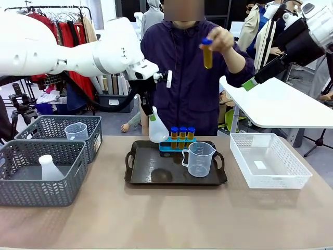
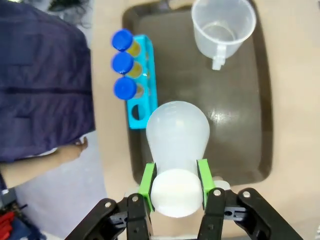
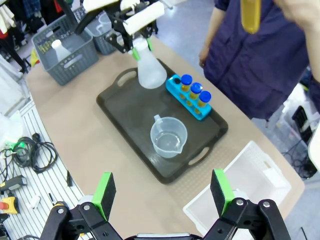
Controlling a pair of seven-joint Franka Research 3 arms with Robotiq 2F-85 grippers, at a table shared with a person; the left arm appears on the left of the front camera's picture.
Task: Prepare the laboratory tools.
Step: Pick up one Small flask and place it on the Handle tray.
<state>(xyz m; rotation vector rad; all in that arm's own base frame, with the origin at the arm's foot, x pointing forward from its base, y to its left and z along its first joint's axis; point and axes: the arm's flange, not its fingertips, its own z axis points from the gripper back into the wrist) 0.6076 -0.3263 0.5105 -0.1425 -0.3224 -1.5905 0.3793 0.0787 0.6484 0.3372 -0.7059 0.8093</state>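
Left gripper [image 2: 175, 172] clamped on the neck of the conical flask [image 2: 177, 132]. Flask hangs beyond its fingertips, over the tray [image 2: 240, 125] corner, test-tube rack [image 2: 148, 75] just beside. Right gripper [image 3: 162, 189] wide open, empty. Risks: smooth neck slips from the pads; base clips the rack or lands on the tray rim and tips.
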